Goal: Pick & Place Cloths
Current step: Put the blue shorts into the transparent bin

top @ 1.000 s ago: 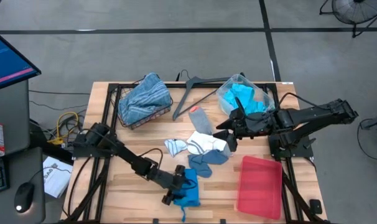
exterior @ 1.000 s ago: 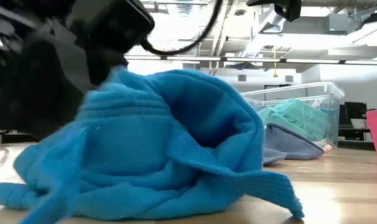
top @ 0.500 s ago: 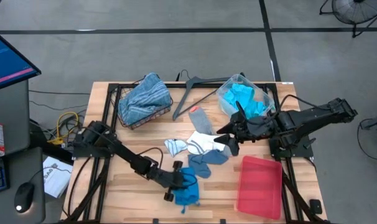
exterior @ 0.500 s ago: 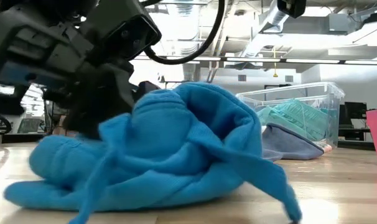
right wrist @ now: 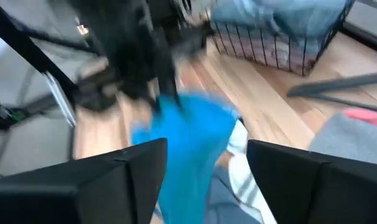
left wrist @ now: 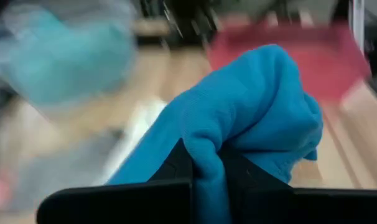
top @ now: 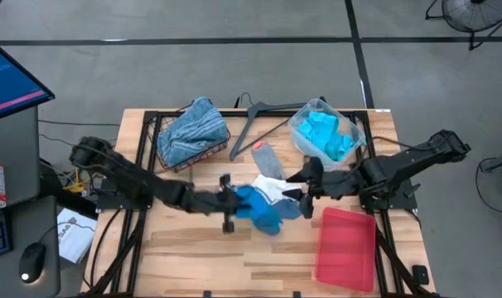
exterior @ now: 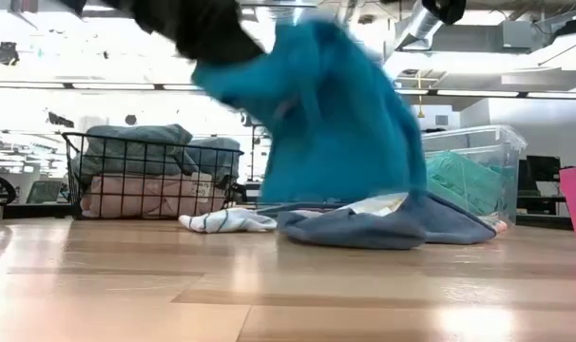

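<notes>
A bright blue cloth [top: 258, 207] hangs over the middle of the table, with my left gripper [top: 229, 204] shut on it. In the low view the blue cloth [exterior: 337, 114] drops from the dark gripper at the top. Behind it on the table lie a grey-blue cloth [exterior: 364, 226], a white cloth [top: 272, 187] and a small striped one [exterior: 226, 220]. My right gripper [top: 304, 195] stands open just right of the blue cloth and touches nothing. Through its fingers I see the blue cloth [right wrist: 188, 140]. My left gripper pinches a bunched fold of the blue cloth [left wrist: 204, 163] between its two fingers. The fingers lie about level and point toward the table's right edge. The cloth hangs slack below them; whether its lower end [exterior: 326, 195] touches the cloths underneath, I cannot tell.
A wire basket [top: 170, 159] with a striped cloth stands at the far left. A clear bin [top: 299, 126] of turquoise cloths stands at the far right, with a grey hanger [top: 255, 120] between them. A red tray [top: 346, 247] lies near right and a grey cloth [top: 267, 159] at centre.
My left gripper has taken hold of the blue cloth near the table's near edge. It has lifted the cloth and carried it toward the far edge, to the middle. The cloth, heaped on the table before, now hangs from the fingers. My right gripper has edged toward the near edge.
</notes>
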